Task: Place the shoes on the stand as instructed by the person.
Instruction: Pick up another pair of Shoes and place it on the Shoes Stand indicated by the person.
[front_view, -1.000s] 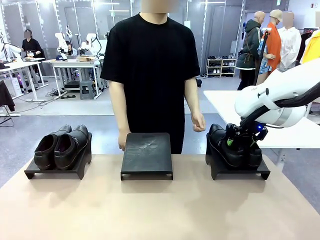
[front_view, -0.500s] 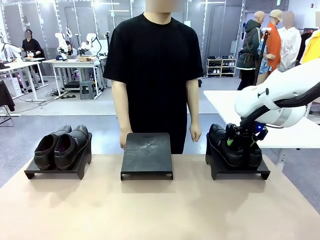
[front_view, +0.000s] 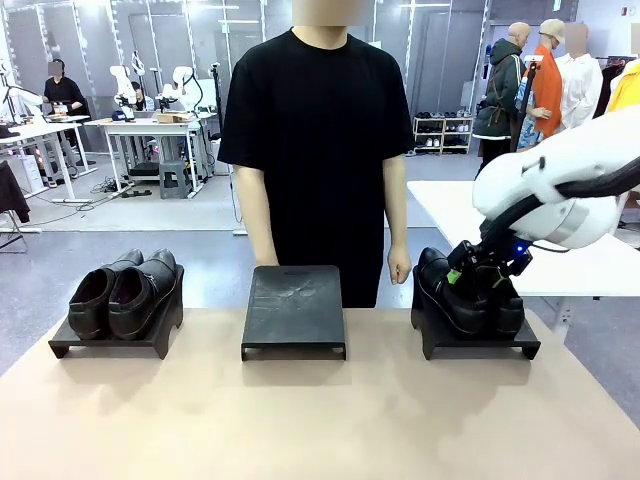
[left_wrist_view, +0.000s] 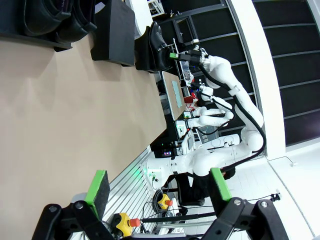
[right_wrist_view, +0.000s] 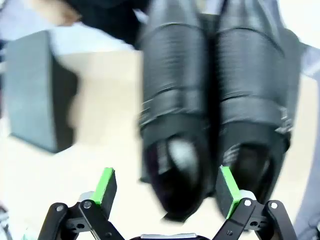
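above the right-hand shoes (front_view: 468, 296), right arm's (front_view: 560, 190) wide-apart jaws

Black shoes (front_view: 465, 292), green-padded fingers (right_wrist_view: 106, 186)

The room was big and bright, with a smooth grey floor (front_view: 120, 215). White work tables (front_view: 150, 130) stood far back on the left. A low shelf (front_view: 443, 133) sat by the grey back wall (front_view: 440, 60).
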